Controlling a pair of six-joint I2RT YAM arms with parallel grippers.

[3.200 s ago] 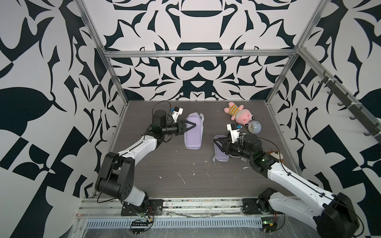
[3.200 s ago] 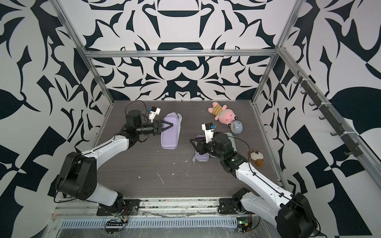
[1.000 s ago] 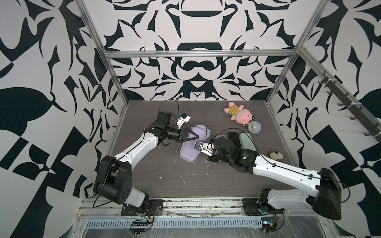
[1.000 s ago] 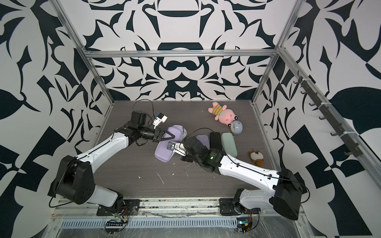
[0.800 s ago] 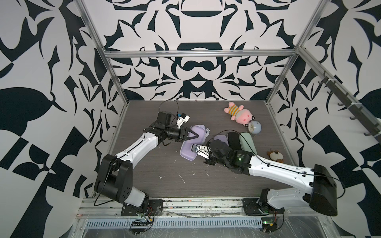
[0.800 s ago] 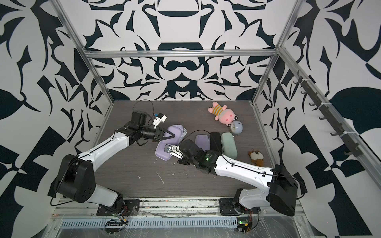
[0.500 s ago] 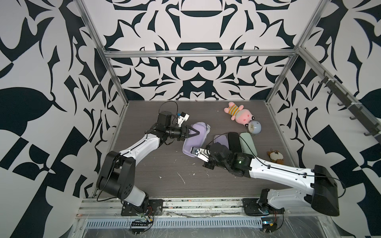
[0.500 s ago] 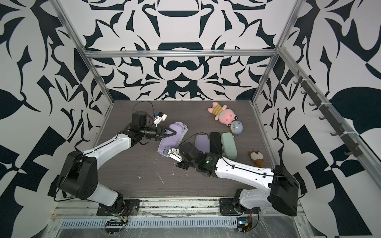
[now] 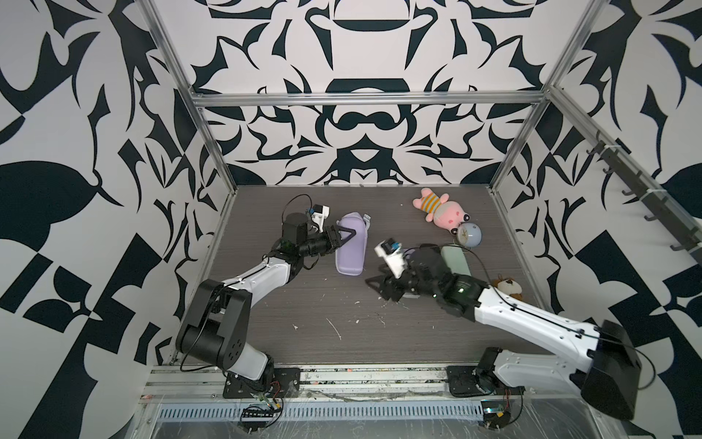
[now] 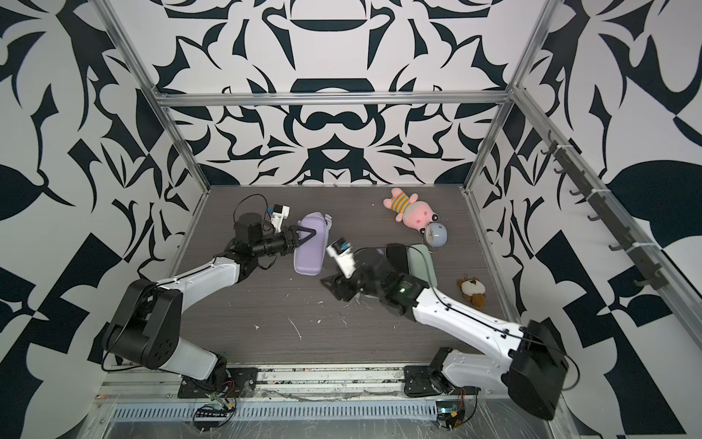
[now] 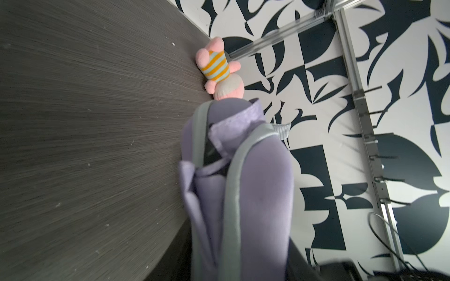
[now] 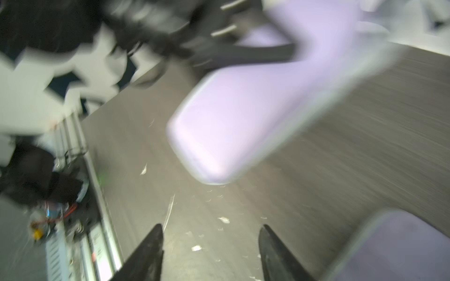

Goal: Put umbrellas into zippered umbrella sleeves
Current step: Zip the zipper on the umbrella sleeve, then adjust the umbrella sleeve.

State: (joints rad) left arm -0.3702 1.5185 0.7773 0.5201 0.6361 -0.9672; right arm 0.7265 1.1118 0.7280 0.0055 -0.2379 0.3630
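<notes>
Now: left gripper [image 9: 345, 237] clamped across lilac sleeve [image 9: 351, 252], umbrella [image 11: 233, 131] fabric poking from open seam. Right gripper [image 9: 380, 289] jaws apart, empty, sleeve at its 11 o'clock. I reckon: tuck fabric first, steady sleeve, then zip.

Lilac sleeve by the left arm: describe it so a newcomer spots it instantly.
On the dark wood-grain tabletop, look left of centre, at the left tool. The lilac sleeve sits there apart, gripped by that tool; the other sleeves cluster by the right arm.
</notes>
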